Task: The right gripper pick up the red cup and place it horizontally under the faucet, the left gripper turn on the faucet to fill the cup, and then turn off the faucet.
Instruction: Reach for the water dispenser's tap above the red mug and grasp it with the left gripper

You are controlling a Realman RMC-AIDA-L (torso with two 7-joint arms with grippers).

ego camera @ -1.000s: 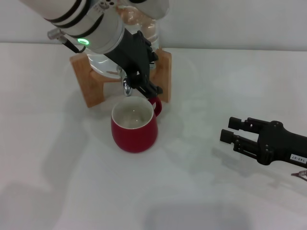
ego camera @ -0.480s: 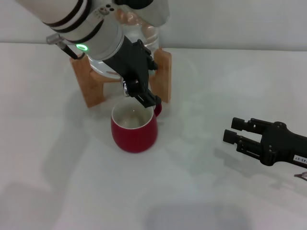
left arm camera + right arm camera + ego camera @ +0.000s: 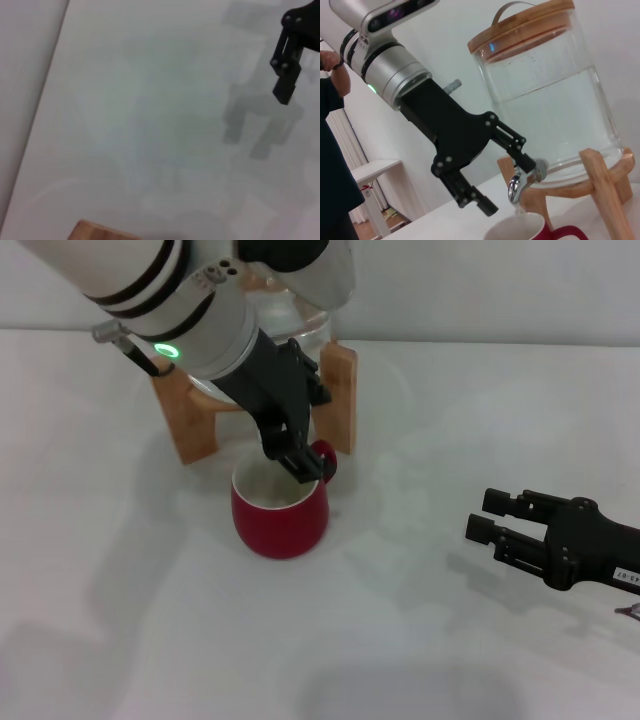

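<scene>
Left end effector (image 3: 290, 445) open at faucet (image 3: 522, 181), one finger on its lever, hiding it from head view above cup (image 3: 280, 508). Right end effector (image 3: 492, 517) open, empty, above tabletop (image 3: 120, 570).

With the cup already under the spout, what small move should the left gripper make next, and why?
Probably hold the lever open a little longer. The left gripper has one finger on the faucet lever, water seems to be falling into the red cup below, and the cup does not look full. The right gripper hovers open, off to the side.
</scene>
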